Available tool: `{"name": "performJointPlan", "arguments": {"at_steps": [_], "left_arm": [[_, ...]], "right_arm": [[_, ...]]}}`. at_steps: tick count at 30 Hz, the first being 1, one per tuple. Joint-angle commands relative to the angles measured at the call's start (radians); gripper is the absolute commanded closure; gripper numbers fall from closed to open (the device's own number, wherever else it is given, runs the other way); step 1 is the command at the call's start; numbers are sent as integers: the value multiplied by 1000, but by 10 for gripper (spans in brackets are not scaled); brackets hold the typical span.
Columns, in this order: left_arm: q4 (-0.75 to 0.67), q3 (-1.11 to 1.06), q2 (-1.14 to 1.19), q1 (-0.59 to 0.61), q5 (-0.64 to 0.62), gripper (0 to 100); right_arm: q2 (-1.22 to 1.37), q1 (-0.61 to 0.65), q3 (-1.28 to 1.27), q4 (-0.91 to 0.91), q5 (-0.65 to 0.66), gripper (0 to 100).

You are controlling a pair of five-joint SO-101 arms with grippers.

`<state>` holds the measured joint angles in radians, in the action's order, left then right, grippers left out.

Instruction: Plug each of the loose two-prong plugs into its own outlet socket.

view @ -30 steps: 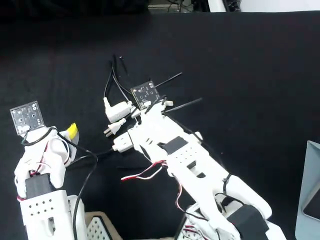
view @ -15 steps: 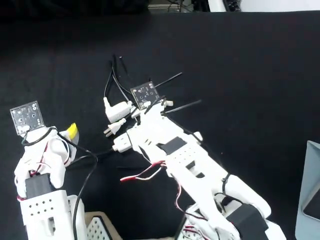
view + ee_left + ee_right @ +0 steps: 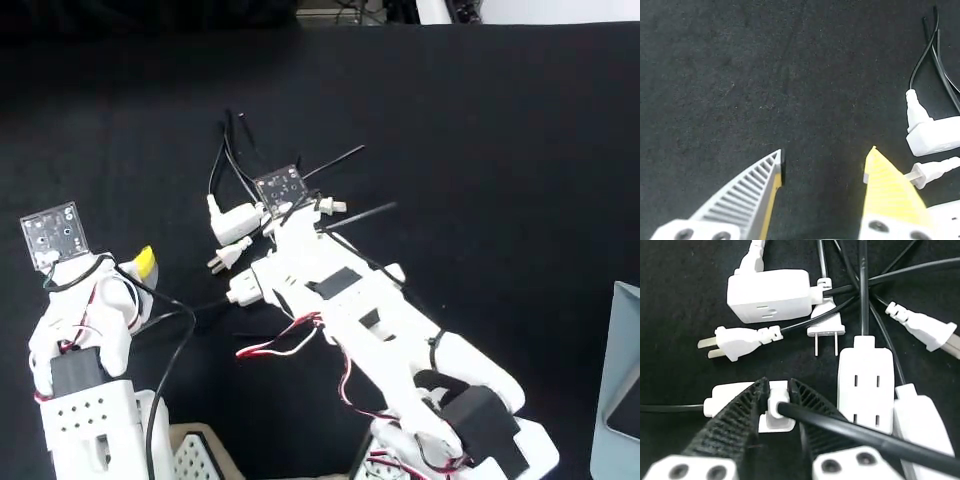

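In the right wrist view my right gripper (image 3: pixel 777 387) is shut on a small white plug (image 3: pixel 776 415) with a black cable, low over the black table. Just beyond it lie a loose two-prong plug (image 3: pixel 737 342), a second two-prong plug (image 3: pixel 825 330) and a white outlet block (image 3: pixel 767 295). A white outlet socket (image 3: pixel 865 382) lies beside the held plug. From above, the right gripper (image 3: pixel 283 222) sits in this cluster, with a plug (image 3: pixel 228 257) to its left. My left gripper (image 3: pixel 822 160) is open over bare table, apart from the cluster; its yellow finger (image 3: pixel 146 262) shows from above.
Black cables (image 3: pixel 225 160) fan out behind the cluster toward the far side. Another white plug (image 3: pixel 922 330) and a further outlet body (image 3: pixel 920 420) lie on the cluster's other side. A grey bin (image 3: pixel 620 380) stands at the right edge. The left arm carries a bare circuit board.
The right arm has lowered its gripper a little. The left arm has not moved.
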<state>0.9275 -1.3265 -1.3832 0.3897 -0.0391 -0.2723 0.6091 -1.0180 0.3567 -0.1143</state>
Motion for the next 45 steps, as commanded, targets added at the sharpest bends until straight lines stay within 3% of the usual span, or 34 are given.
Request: {"name": "performJointPlan", "arguments": {"at_steps": [1,8,34,41,45], "left_arm": [[-21,1,-11,12,-9,736],[-21,-1,-11,7,-9,736],[-18,-5,-9,2,-9,732],[-14,16,-9,2,-5,731],[-14,16,-9,-33,14,731]], "right_arm": [[4,11,45,-5,41,987],[4,49,73,109,55,987],[76,68,94,173,104,975],[-79,74,124,347,55,645],[-225,114,114,417,55,631]]}}
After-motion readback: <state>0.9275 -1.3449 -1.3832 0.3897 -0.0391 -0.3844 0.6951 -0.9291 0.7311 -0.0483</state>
